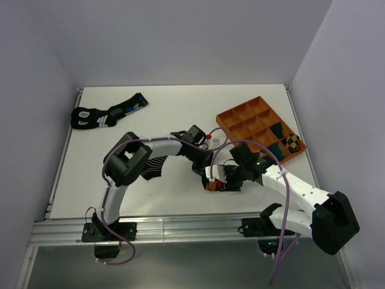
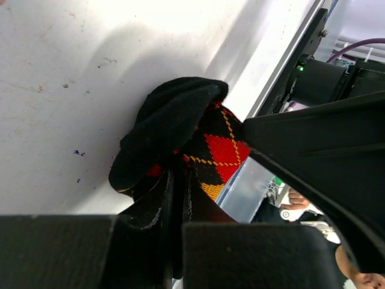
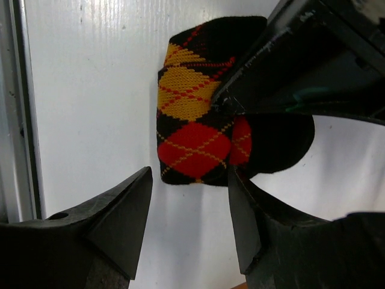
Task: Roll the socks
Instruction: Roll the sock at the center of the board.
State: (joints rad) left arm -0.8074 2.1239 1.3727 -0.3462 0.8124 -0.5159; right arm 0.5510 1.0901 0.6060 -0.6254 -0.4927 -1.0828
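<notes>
Black knit with red and orange diamonds, the argyle sock (image 3: 192, 120) lies rolled on the table (image 1: 174, 114), clenched by the left gripper (image 2: 178, 192). The right gripper (image 3: 189, 180) hangs released just beside it. The striped ankle sock (image 1: 155, 165) lies under the left arm (image 1: 162, 144).

sock: argyle sock (image 2: 210, 150), black with red and orange diamonds, bunched up at centre; a plain black fold flops over its top toward 10 o'clock
left gripper: left gripper (image 2: 176, 217) at 6 o'clock, fingers (image 2: 252, 253) pressed close, black sock fabric pinched between them
table: white table (image 2: 72, 72) fills 9 to 12 o'clock, a few small specks on it
black wedge: black wedge (image 2: 319, 150) comes in from 4 o'clock, tip touching the sock's right edge
edge rail: edge rail (image 2: 287, 72) runs diagonally at 1 o'clock
green light: green light (image 2: 301, 67) at 2 o'clock
cable: purple cable (image 2: 361, 45) at 2 o'clock
</notes>
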